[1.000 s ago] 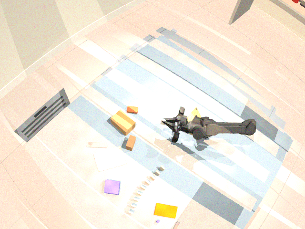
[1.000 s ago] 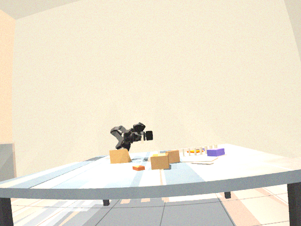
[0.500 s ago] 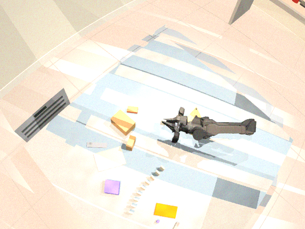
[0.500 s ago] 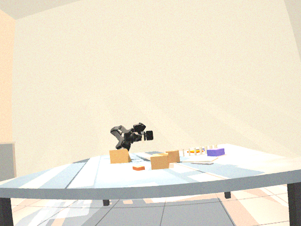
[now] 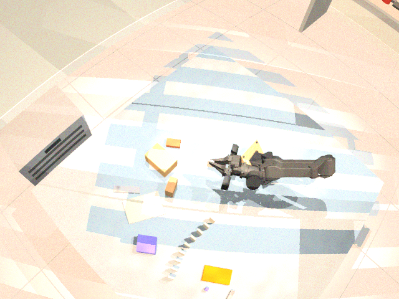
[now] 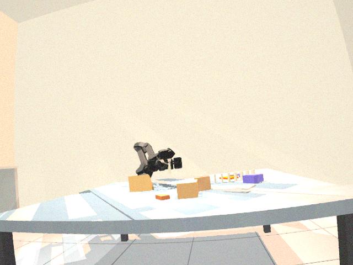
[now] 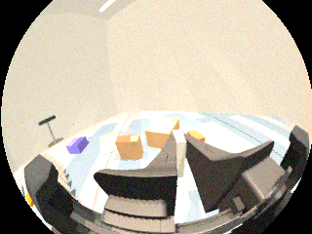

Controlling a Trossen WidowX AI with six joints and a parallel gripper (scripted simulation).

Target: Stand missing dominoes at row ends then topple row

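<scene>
My gripper (image 5: 211,163) (image 7: 177,137) is shut on a cream domino (image 6: 169,168) (image 7: 180,158), which hangs upright from the fingertips above the table, well away from the row. The row of thin standing dominoes (image 5: 199,232) (image 6: 229,177) runs in a slight curve, from nearer the arm to the lower middle of the top view. Several dominoes stand in it, with small gaps. In the wrist view the row is mostly hidden by the gripper's left side. Glare blurs the row's lower part.
A large orange block (image 5: 163,159) (image 7: 157,138), a smaller block (image 5: 171,186) (image 7: 130,147) and a flat orange piece (image 5: 173,142) (image 6: 162,196) stand beyond the fingertips. A purple box (image 5: 146,244) (image 6: 252,178) and an orange slab (image 5: 216,275) flank the row. A yellow piece (image 5: 252,152) is beside the arm.
</scene>
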